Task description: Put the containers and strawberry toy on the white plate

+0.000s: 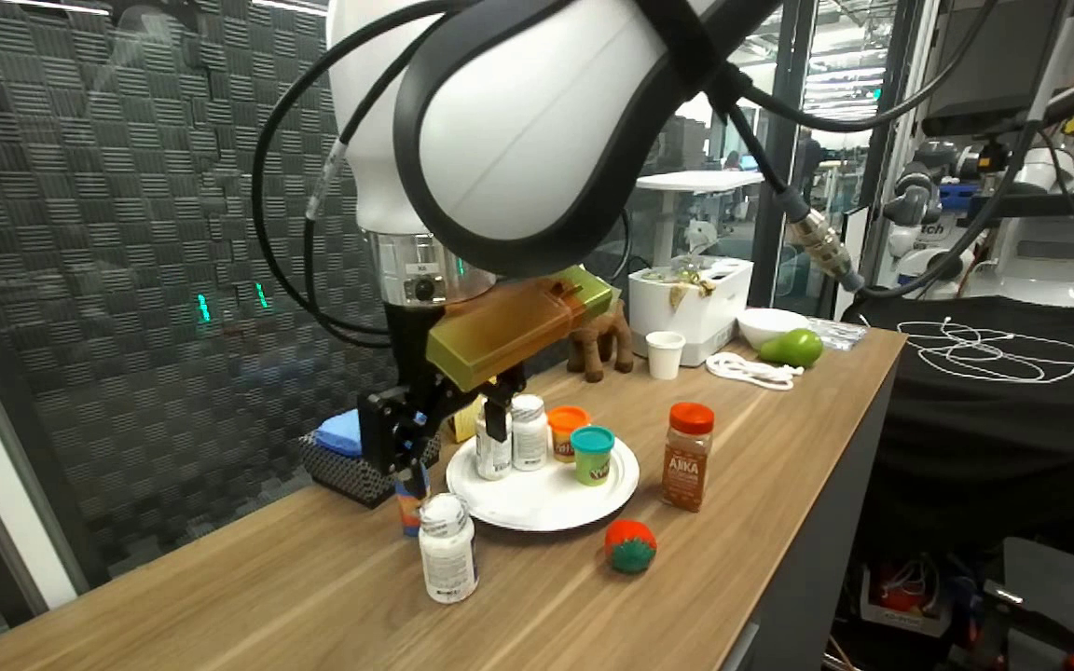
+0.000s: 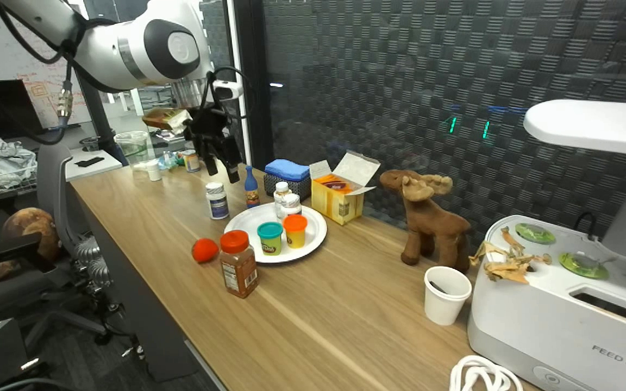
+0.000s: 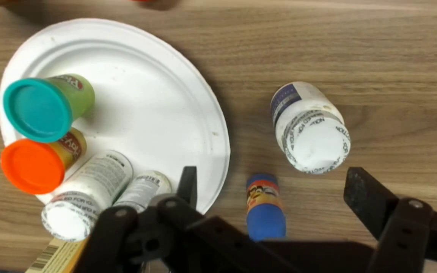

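Note:
My open gripper [image 3: 272,170] hangs over the table, nothing between its fingers. In the wrist view a white bottle [image 3: 317,140] stands just ahead of the fingertips; a blue bottle [image 3: 266,223] shows between them, lower down. On the white plate [image 3: 161,102] are the teal-lidded tub [image 2: 270,239], the orange-lidded tub [image 2: 295,232] and two white bottles [image 1: 530,433], one partly behind a finger in the wrist view. Off the plate, on the wood, stand the red-capped spice jar [image 1: 687,457] and the strawberry toy [image 1: 630,546], its green top facing the camera in an exterior view.
Behind the plate are a yellow-and-white carton [image 2: 337,201] and a dark box with a blue cloth [image 2: 287,170]. A brown moose toy [image 2: 435,222], paper cup [image 2: 446,301] and white planter [image 2: 541,304] stand farther along. The table's front edge runs past the spice jar and strawberry toy.

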